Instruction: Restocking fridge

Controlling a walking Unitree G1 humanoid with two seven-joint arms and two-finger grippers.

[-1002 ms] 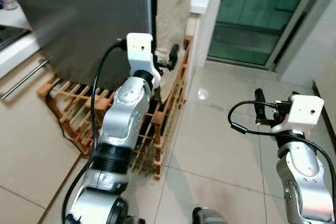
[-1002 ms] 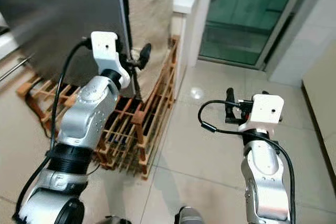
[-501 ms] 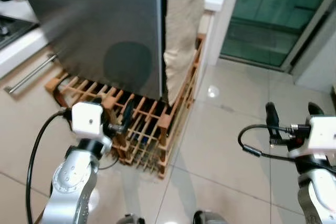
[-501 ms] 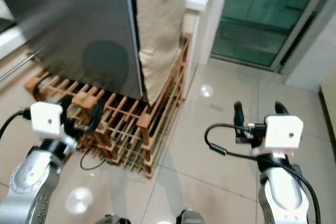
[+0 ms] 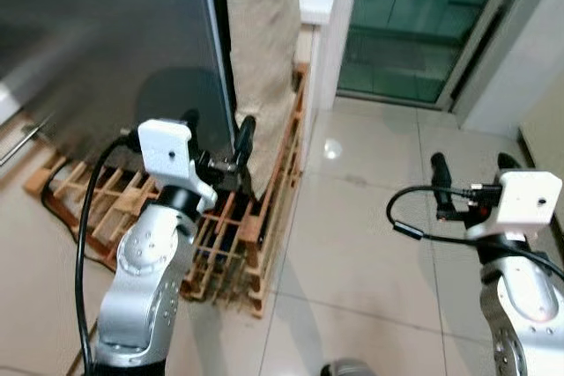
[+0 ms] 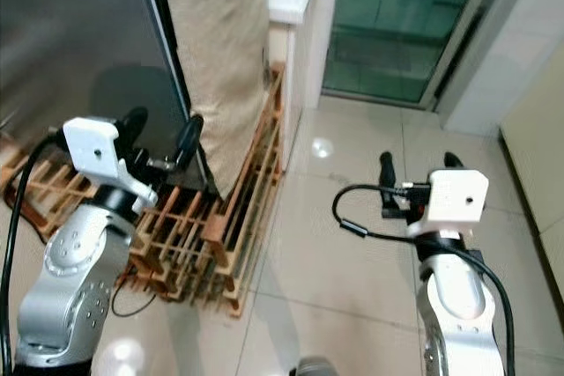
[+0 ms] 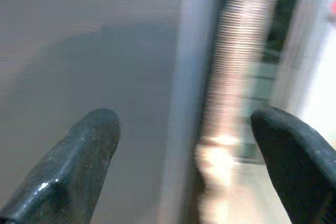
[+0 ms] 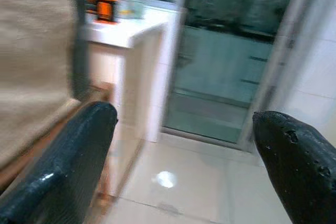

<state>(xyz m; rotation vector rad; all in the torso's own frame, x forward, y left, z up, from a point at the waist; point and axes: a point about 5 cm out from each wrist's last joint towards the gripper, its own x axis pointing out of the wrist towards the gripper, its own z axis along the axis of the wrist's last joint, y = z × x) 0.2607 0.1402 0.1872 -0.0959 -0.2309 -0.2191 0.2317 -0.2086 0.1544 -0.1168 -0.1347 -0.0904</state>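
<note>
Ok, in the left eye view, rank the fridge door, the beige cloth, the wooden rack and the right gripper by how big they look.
1. Fridge door, cut off by the frame.
2. Beige cloth and wooden rack: too similar to rank, and the left arm covers part of the rack.
3. Right gripper, smallest, although it is nearer the camera.

even indoor light, glare spot on the floor tiles; wrist views motion-blurred.

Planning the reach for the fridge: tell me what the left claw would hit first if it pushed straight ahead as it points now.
Most likely the fridge door, near its right edge: the open left claw straddles that edge, with the beige cloth just beyond. Depth is hard to judge.
</note>
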